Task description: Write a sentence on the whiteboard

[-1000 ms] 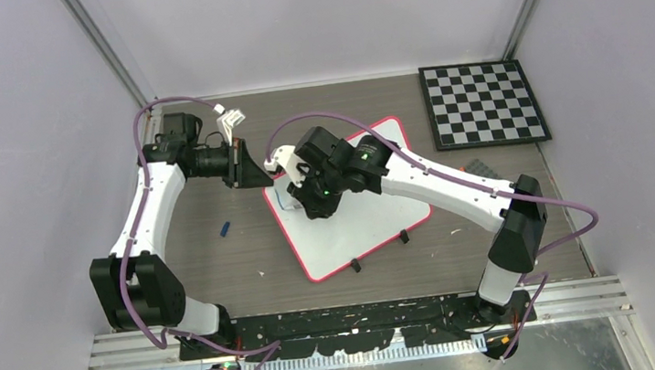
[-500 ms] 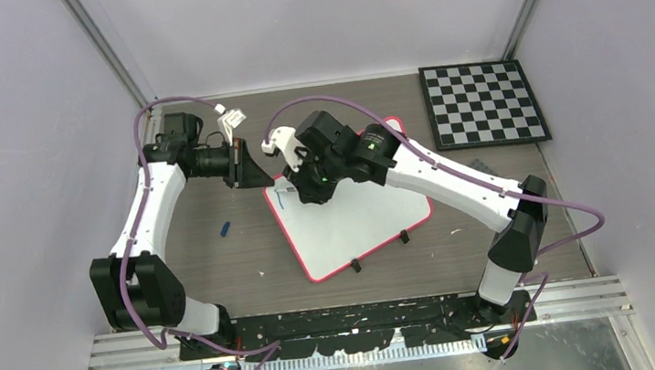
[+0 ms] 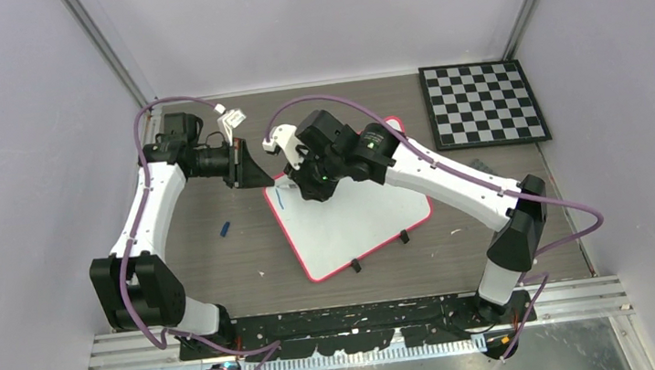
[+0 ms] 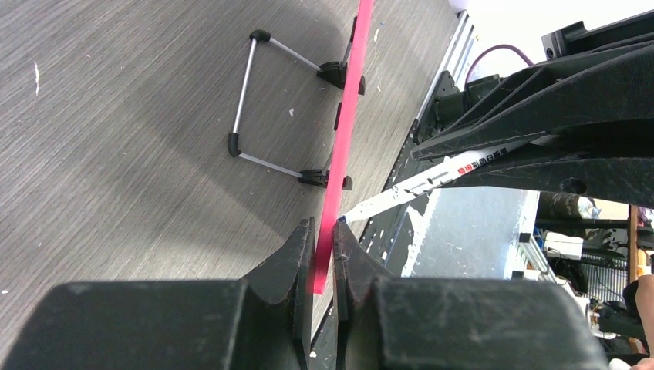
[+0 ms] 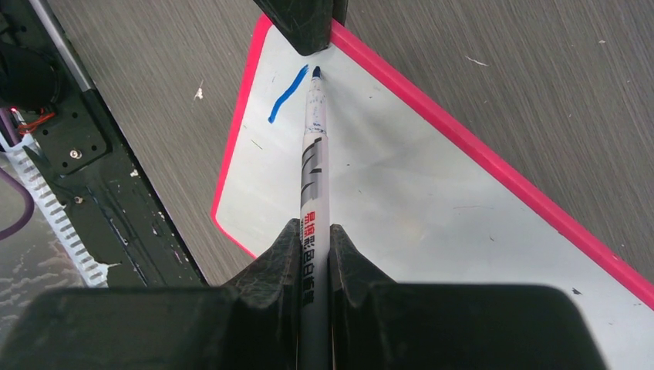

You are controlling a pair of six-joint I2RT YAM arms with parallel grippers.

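Observation:
The whiteboard [image 3: 355, 223] lies tilted on the table, white with a red-pink rim [image 4: 347, 116]. My left gripper [image 3: 264, 175] is shut on the rim at the board's far left corner [image 4: 324, 258]. My right gripper [image 5: 315, 240] is shut on a white marker [image 5: 316, 177], also seen in the left wrist view [image 4: 420, 183]. The marker's blue tip rests on the board beside the left fingers [image 5: 308, 23]. Of the sentence, only one short blue stroke [image 5: 283, 96] shows, just left of the tip [image 3: 278, 197].
A black-and-white checkerboard [image 3: 483, 102] lies at the far right. A small blue piece [image 3: 225, 227] sits on the table left of the board. Two black clips [image 3: 355, 266] [image 3: 404, 238] stick out of the board's near edge. A wire stand [image 4: 251, 96] lies beneath it.
My right gripper has carried the marker from lower on the board up toward its far left corner, and the blue stroke now shows behind it. The left arm has not moved.

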